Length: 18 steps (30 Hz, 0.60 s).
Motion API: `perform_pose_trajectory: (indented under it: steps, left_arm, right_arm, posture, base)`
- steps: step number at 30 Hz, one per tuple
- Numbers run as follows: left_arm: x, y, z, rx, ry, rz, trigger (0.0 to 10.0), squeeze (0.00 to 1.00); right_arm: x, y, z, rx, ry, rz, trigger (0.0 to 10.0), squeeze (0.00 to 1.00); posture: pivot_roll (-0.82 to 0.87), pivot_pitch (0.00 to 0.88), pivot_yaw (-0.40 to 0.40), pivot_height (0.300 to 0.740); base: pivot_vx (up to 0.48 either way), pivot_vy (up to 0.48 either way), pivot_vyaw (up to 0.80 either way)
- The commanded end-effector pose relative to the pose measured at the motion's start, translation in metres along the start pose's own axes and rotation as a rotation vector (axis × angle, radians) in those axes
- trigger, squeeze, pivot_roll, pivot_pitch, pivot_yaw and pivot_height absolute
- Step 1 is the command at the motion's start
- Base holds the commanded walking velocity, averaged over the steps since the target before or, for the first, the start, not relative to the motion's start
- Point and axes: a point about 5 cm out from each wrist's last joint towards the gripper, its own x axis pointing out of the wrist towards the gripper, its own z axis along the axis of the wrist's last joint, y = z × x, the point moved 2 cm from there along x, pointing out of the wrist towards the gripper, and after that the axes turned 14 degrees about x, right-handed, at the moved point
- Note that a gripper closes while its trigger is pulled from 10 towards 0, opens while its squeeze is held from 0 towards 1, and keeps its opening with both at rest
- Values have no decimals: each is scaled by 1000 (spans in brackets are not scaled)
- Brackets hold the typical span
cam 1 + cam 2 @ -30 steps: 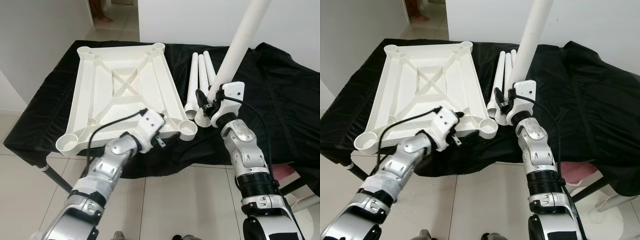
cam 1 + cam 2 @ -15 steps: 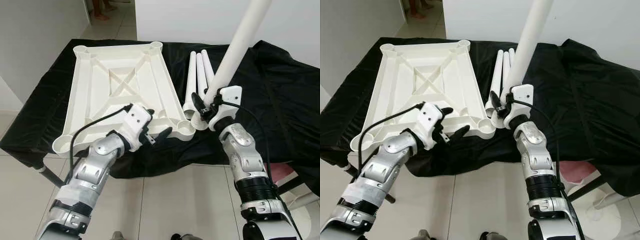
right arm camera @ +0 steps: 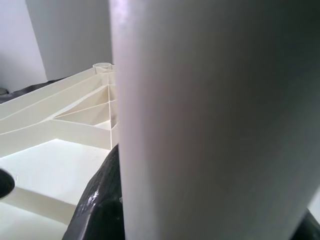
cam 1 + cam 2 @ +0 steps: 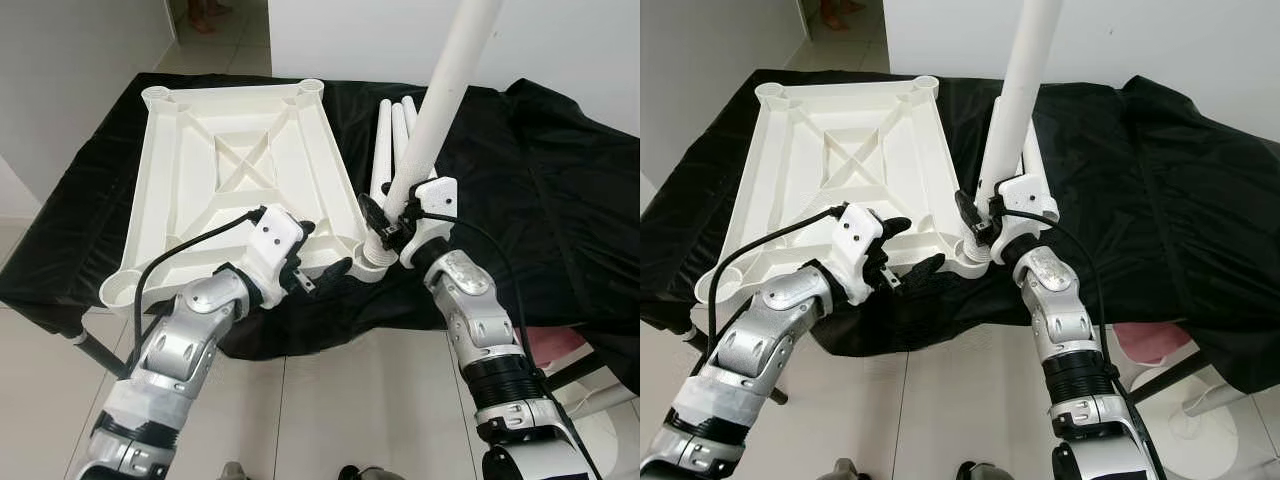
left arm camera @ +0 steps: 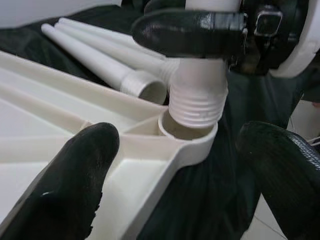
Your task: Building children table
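Note:
The white table top [image 4: 240, 170] lies upside down on a black-draped table. My right gripper [image 4: 385, 222] is shut on a long white leg [image 4: 440, 100] and holds it nearly upright. The leg's threaded end [image 5: 197, 102] sits just above the near right corner socket [image 5: 187, 131], at its mouth. My left gripper [image 4: 322, 250] is open at that same corner, one finger [image 5: 75, 175] over the top's near rim and the other off the edge. Several spare legs [image 4: 392, 140] lie side by side to the right of the top.
The black cloth [image 4: 540, 170] covers the whole table and hangs over the near edge. Tiled floor [image 4: 330, 420] lies below, and a white wall [image 4: 60, 80] stands to the left. A pink object [image 4: 1140, 340] shows low on the right.
My right gripper has carried the upright leg leftward, from beside the spare legs to the near right corner socket. The left gripper stays open at that corner.

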Motion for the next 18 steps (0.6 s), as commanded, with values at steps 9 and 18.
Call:
perform_pose_trajectory:
  steps: [9,18]
  left_arm:
    - [-4,-15,9,1,-21,-90,10000,0]
    - [-3,-20,14,-40,-25,-123,10000,0]
  right_arm:
    - [-6,4,-8,-32,25,34,10000,0]
    - [2,10,-2,-30,0,72,10000,0]
  posture:
    - [-7,116,-34,740]
    - [-3,110,-32,740]
  base:
    - [0,0,0]
    - [0,0,0]
